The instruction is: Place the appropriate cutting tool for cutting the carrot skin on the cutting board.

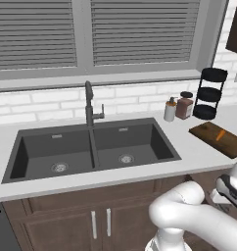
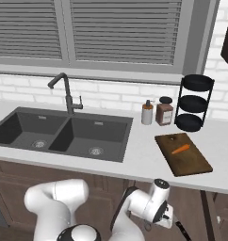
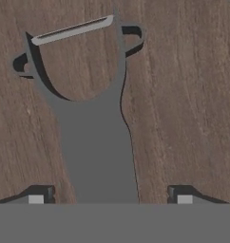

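A: Where does the pincer stand?

B: Low, below the counter edge and in front of the cabinets. In the hand view its two dark tips stand wide apart, one either side of a grey Y-shaped peeler. The handle runs straight between them and the blade bar lies at the far end, ahead of the tips. Nothing is clamped; there is clear room between each tip and the handle.

A: And what is the peeler lying on?

B: A brown wood-grained surface directly under the pincer. I cannot tell what surface it is.

A: The goal?

B: The cutting board sits up on the counter, above and beyond the pincer, with the carrot lying on its middle. A black three-tier rack stands behind it by the wall.

A: What could spoil it?

B: The handle is slim and flat, so jaws closing too high could skid over it, or pinch only an edge and twist it. The long rise is the other risk: the counter lip overhangs the path, and a loosely held peeler could be knocked free there.

A: Room on the board?

B: Bare wood either side of the carrot. The near end is safest, I judge, away from the rack.
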